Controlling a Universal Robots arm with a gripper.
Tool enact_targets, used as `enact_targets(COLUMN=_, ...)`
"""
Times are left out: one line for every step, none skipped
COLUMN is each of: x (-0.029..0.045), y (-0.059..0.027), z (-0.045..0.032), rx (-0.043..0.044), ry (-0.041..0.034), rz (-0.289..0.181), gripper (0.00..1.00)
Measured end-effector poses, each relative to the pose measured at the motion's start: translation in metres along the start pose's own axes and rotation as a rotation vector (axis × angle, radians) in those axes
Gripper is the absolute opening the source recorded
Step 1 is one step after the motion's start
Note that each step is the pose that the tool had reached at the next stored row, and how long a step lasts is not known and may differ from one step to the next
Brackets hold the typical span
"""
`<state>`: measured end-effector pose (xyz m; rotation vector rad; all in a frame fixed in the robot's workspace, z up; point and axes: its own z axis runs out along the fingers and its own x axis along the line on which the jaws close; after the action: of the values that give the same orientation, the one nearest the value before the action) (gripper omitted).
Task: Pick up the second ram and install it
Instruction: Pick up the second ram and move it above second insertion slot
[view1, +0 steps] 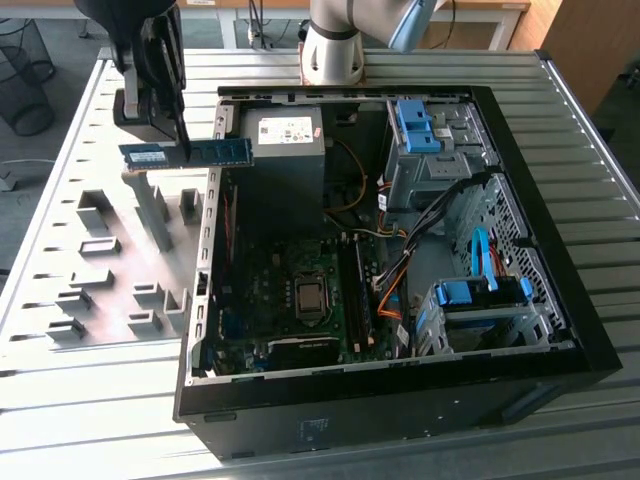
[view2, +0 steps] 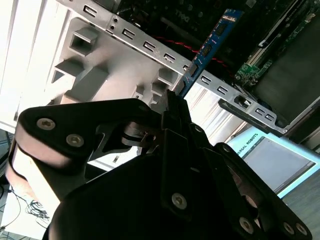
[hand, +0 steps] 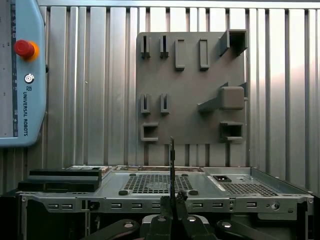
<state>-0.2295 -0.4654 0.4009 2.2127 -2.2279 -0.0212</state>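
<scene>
The second ram (view1: 190, 152) is a long blue-green stick held level in the air, above the open computer case's wall on the exterior view's left. My gripper (view1: 181, 140) comes down from above and is shut on its middle. In the second wrist view the second ram (view2: 210, 42) sticks out past the black fingers (view2: 172, 107) toward the case's inside. The first wrist view shows the second ram (hand: 172, 165) edge-on as a thin dark line rising from the gripper (hand: 172, 207). The motherboard's long memory slots (view1: 356, 295) lie inside the case, right of the processor socket (view1: 311, 297).
A grey holder plate (view1: 120, 255) with raised blocks lies on the ribbed metal table, left of the black case (view1: 560, 300). Inside are a power supply (view1: 287, 150), orange cables (view1: 392, 290) and blue drive-bay clips (view1: 480, 292). A pendant with a red button (hand: 23, 48) lies on the table.
</scene>
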Motion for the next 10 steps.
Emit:
enact_targets(x=0.0000, y=-0.0010, z=0.0000, rx=-0.0001, ry=0.0000, rz=0.000, gripper=0.14)
enact_targets(x=0.0000, y=-0.0019, z=0.0000, rx=-0.0001, ry=0.0000, rz=0.000, gripper=0.14)
enact_targets(x=0.0000, y=-0.0029, z=-0.0001, rx=-0.0001, ry=0.0000, rz=0.000, gripper=0.14)
enact_targets(x=0.0000, y=-0.0040, z=-0.0001, rx=0.0000, ry=0.0000, rz=0.000, gripper=0.14)
enact_targets(x=-0.0001, y=-0.0049, z=-0.0001, rx=-0.0001, ry=0.0001, rz=0.000, gripper=0.14)
enact_targets(x=0.0000, y=-0.0058, z=-0.0001, rx=0.0000, ry=0.0000, rz=0.000, gripper=0.14)
enact_targets(x=0.0000, y=-0.0067, z=-0.0001, rx=0.0000, ry=0.0000, rz=0.000, gripper=0.14)
enact_targets(x=0.0000, y=-0.0076, z=-0.0001, rx=0.0000, ry=0.0000, rz=0.000, gripper=0.14)
enact_targets(x=-0.0001, y=-0.0085, z=-0.0001, rx=-0.0001, ry=0.0000, rz=0.000, gripper=0.14)
enact_targets(x=-0.0001, y=-0.0095, z=-0.0001, rx=0.0000, ry=0.0000, rz=0.000, gripper=0.14)
